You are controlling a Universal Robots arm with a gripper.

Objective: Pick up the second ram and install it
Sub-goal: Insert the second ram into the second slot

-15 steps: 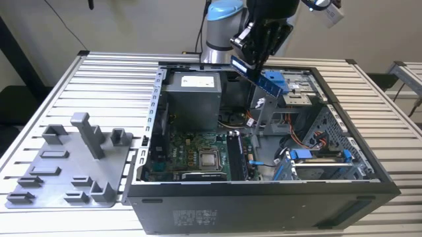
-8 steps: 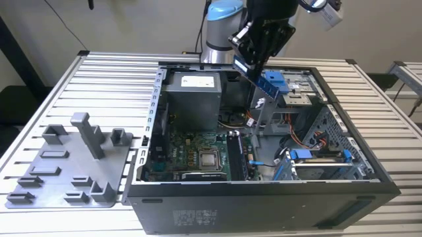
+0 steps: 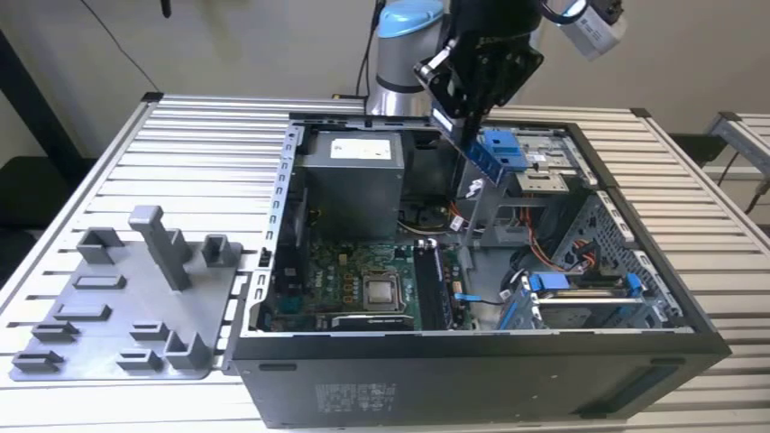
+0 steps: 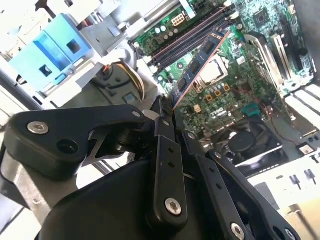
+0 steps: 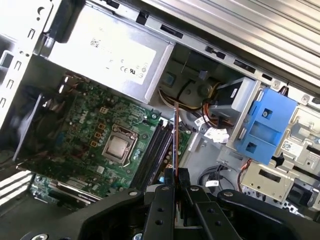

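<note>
Exterior view is showing the pincer (image 3: 462,119) hanging over the open computer case (image 3: 481,379), which is lying on its side on the slatted tabletop (image 3: 205,144). The pincer is gripping the second ram (image 4: 200,62) by one long edge, near the middle, closed narrowly on the board. In the second wrist view the stick is reaching away from the pincer, showing its blue label and dark chips. In the first wrist view the second ram (image 5: 175,135) is appearing edge-on as a thin strip. It is hanging in the air above the motherboard (image 5: 85,125), near the black memory slots (image 5: 157,150) beside the processor socket (image 5: 118,146), and is not yet sitting in a slot. A grey holder tray (image 3: 121,307) is resting on the tabletop, just beside the case on the exterior view's left.
</note>
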